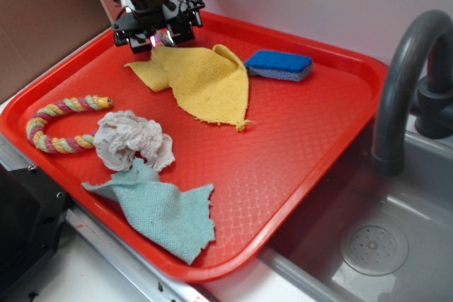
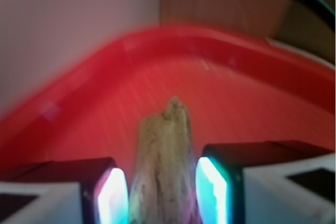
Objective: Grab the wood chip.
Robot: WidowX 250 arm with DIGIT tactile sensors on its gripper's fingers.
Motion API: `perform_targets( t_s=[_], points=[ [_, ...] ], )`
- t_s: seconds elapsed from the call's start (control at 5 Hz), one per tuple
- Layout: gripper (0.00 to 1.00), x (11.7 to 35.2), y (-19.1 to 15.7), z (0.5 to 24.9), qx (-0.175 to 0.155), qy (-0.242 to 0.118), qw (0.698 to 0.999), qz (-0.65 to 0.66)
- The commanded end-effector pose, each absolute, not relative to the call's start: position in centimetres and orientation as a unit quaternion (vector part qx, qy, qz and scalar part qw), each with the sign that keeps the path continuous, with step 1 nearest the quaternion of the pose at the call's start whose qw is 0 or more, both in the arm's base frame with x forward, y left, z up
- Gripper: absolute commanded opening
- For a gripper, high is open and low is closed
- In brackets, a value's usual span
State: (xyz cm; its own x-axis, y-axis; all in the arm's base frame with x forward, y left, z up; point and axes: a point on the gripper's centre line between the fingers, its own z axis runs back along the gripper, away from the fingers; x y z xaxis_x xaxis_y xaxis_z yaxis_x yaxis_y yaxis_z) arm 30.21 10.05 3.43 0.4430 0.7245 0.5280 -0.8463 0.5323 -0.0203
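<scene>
The wood chip (image 2: 163,166) is a brown, grain-streaked wedge standing between my two lit finger pads (image 2: 114,198) in the wrist view. It fills the gap between them at its wider lower part. My gripper (image 2: 163,195) is shut on it. In the exterior view the gripper (image 1: 152,39) hangs low over the back left corner of the red tray (image 1: 304,146), just behind the yellow cloth (image 1: 205,79). There the fingers hide the chip.
On the tray lie a blue sponge (image 1: 279,66), a coloured rope toy (image 1: 64,122), a crumpled white cloth (image 1: 131,139) and a teal cloth (image 1: 166,210). A grey faucet (image 1: 403,90) and sink (image 1: 375,245) are to the right. The tray's rim curves close behind the gripper.
</scene>
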Motion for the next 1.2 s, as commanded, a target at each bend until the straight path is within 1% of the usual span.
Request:
perform_targets(
  t_s=[0.0,0.2,0.4,0.6,0.8,1.0],
  points=[
    [0.00,28.5,10.5,13.0,0.029,-0.250,0.827,0.503],
    [0.00,26.6,7.9,17.6,-0.073,-0.163,0.860,0.478],
    [0.00,25.4,6.7,21.5,-0.131,-0.097,0.884,0.438],
    [0.00,24.3,5.3,24.1,-0.138,-0.088,0.902,0.400],
    [0.00,24.1,3.3,25.3,-0.148,-0.067,0.936,0.313],
    [0.00,24.3,2.8,25.1,-0.096,-0.062,0.954,0.276]
  ],
)
